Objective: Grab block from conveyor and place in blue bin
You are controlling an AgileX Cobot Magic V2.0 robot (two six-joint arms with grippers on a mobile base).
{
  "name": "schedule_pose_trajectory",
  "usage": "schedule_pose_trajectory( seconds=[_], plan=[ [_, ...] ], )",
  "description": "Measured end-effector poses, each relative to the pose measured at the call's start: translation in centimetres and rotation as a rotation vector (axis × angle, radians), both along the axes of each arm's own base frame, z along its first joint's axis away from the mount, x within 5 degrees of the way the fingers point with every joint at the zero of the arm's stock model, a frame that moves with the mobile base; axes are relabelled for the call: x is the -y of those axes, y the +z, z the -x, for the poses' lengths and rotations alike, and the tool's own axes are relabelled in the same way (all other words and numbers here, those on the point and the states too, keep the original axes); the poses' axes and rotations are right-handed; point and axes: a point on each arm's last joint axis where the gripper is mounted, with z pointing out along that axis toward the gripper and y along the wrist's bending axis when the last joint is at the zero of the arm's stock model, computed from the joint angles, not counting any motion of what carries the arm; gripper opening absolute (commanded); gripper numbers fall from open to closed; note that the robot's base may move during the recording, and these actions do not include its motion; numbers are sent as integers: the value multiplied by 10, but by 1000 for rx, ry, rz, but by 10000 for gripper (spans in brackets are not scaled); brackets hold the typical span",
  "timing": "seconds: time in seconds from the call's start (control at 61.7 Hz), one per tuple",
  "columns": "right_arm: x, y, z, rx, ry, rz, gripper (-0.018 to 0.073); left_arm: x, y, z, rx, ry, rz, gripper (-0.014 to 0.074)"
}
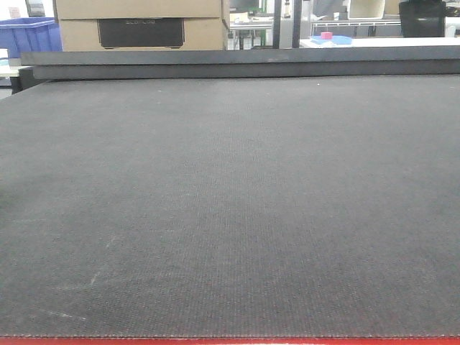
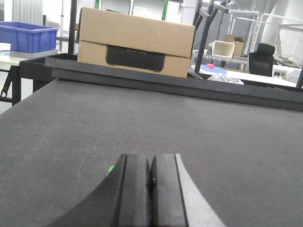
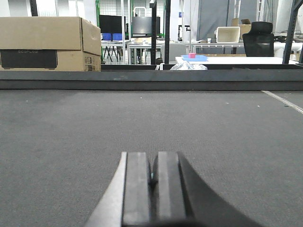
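Note:
The conveyor (image 1: 230, 208) fills the front view as a wide dark grey woven belt with a red frame edge at the bottom; a bit of a green object, likely the block, shows on it in the left wrist view. A blue bin (image 1: 29, 36) stands beyond the belt's far left corner, also in the left wrist view as the blue bin (image 2: 29, 38). My left gripper (image 2: 150, 163) hovers low over the belt, its black pads pressed together with nothing between them. My right gripper (image 3: 153, 161) is likewise shut and holds nothing above the belt (image 3: 151, 123). Neither gripper appears in the front view.
A cardboard box (image 1: 140, 25) sits behind the belt's raised dark far rail (image 1: 244, 61). A white table (image 3: 236, 60) with a blue tray and small pink object stands further back right, near a black office chair (image 3: 258, 38). Shelving racks fill the background.

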Motion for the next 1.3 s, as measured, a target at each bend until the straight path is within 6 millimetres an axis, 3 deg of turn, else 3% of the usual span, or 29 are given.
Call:
schedule_pose_trajectory(
  seconds=[0.211,0.324,0.454,0.567,0.681,0.956,1.167,1.297],
  plan=[
    [1,15,3,171,-10,14,-162,0,9,2,16,0,1,-111],
    [0,33,6,197,-8,17,-162,-1,45,11,62,4,-11,-111],
    [-2,79,21,199,3,18,-162,-3,87,24,15,20,-42,-111],
    [-4,112,27,123,12,14,-162,-4,113,20,-99,29,-57,-111],
    [-3,136,17,-31,22,3,-162,-3,130,2,-274,34,-70,-111],
    [1,165,-51,-556,47,-44,-162,0,152,-68,-793,44,-107,-111],
    [4,160,-100,-881,59,-73,-162,4,139,-124,-1002,42,-124,-111],
    [7,141,-129,-1014,61,-88,-162,6,126,-153,-1091,38,-129,-111]
  ],
)
